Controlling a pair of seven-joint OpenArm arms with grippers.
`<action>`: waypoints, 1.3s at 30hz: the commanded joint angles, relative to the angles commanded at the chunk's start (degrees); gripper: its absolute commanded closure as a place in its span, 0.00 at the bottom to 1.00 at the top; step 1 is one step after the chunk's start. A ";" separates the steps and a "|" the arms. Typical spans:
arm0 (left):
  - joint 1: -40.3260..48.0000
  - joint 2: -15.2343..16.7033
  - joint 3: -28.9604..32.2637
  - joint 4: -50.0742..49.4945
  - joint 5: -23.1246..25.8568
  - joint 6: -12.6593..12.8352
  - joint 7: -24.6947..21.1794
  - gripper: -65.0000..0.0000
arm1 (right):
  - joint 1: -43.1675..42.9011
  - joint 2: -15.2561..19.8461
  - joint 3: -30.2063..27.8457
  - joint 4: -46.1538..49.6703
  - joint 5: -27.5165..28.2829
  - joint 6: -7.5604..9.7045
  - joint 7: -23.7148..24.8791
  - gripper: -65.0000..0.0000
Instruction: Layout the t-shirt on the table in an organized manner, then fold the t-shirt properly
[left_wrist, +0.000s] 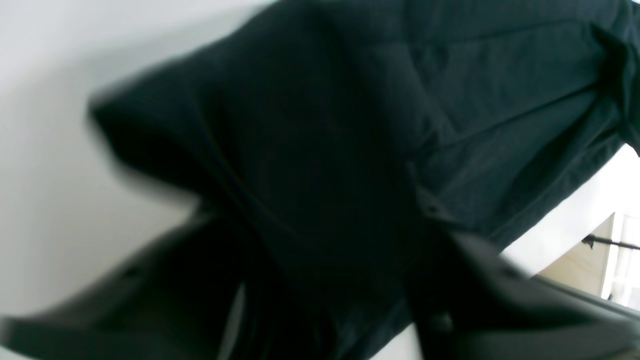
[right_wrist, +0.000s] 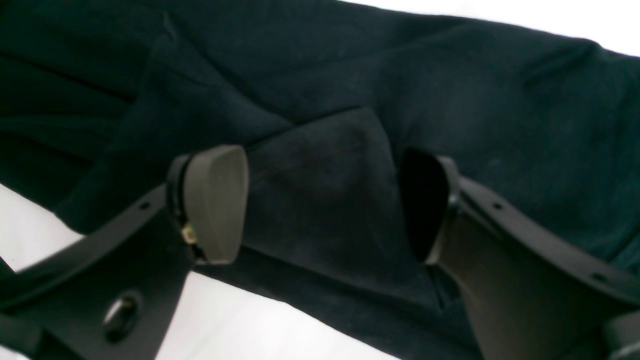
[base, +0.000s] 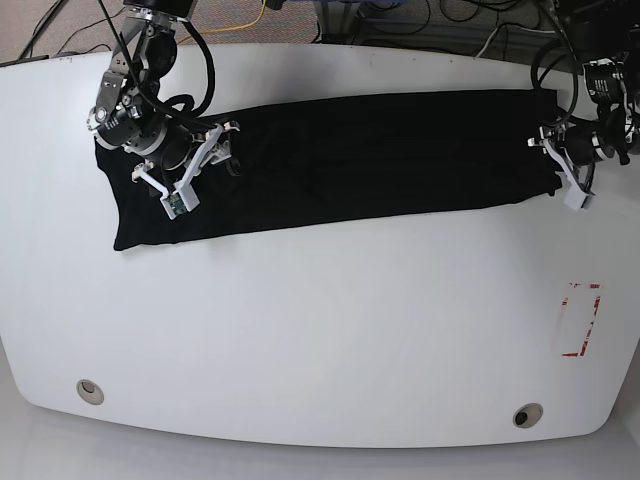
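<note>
The black t-shirt (base: 350, 160) lies as a long band across the far half of the white table (base: 320, 340). My right gripper (base: 213, 162) is over its left end. In the right wrist view this gripper (right_wrist: 325, 200) is open, and a raised ridge of the t-shirt (right_wrist: 500, 100) stands between its fingers (right_wrist: 215, 200). My left gripper (base: 555, 160) is at the shirt's right end. In the blurred left wrist view, bunched t-shirt (left_wrist: 500, 100) fabric bulges up between the left gripper's (left_wrist: 315, 215) fingers and hides their tips.
Two round grommet holes (base: 90, 390) (base: 527, 415) sit near the table's front edge. A red tape mark (base: 580, 320) is at the right. Cables (base: 400, 20) lie on the floor beyond the far edge.
</note>
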 joint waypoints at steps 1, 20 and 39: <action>0.00 -0.09 0.00 0.09 0.00 0.00 0.00 1.00 | 0.00 0.00 0.00 -0.26 0.00 0.00 0.00 0.30; -0.70 2.02 0.26 20.40 -0.09 0.00 7.47 1.00 | 0.00 -0.09 0.26 -2.64 0.09 0.00 0.00 0.30; -6.86 12.92 8.35 20.92 -0.18 0.00 9.10 1.00 | 0.00 -0.09 0.26 -2.46 0.18 0.00 0.09 0.30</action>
